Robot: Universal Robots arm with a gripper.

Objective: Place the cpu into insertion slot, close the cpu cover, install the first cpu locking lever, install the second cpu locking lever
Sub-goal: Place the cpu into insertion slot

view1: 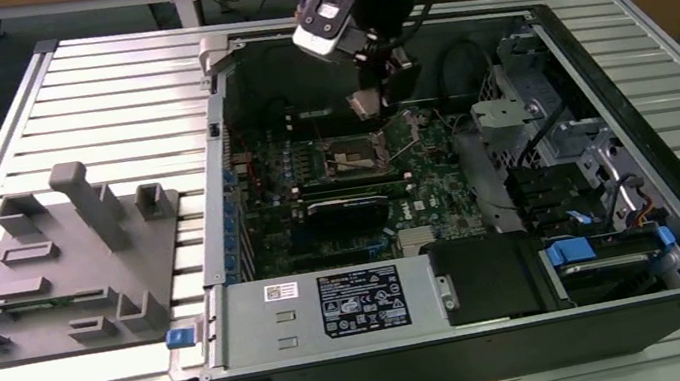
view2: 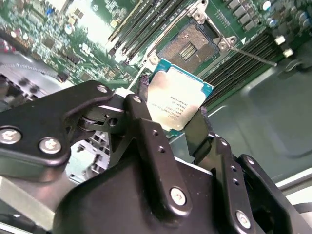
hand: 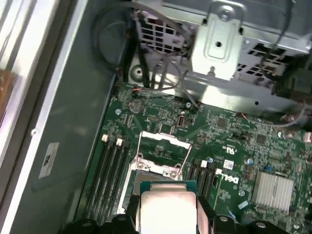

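One step is in hand, by my reading: seating the cpu (view2: 181, 92) in the insertion slot (view2: 187, 43). Going across the exterior view from its left, a grey fixture block (view1: 68, 261) sits on the slatted table (view1: 96, 95), well apart from the work. Then comes the open computer case (view1: 475, 367), with the green motherboard (view1: 428, 187) on its floor. The gripper (view1: 367, 100) hangs above the slot, near the case's far wall, and a metal drive cage (view1: 505, 115) stands towards that view's right. The jaws are closed partway onto the chip, a black finger (view2: 146, 126) on each of two opposite edges, holding it clear of the socket. To do this well, I judge the chip should come down flat and square to the socket's rim, corners matched, with no sliding across the contacts. The cpu cover (hand: 163, 146) stands raised, so the opening is free, and a thin locking lever (view2: 251, 54) is swung aside. The cpu is a small flat square with a dull pale-grey metal lid bearing faint print, and its blue-green base shows as a narrow border.
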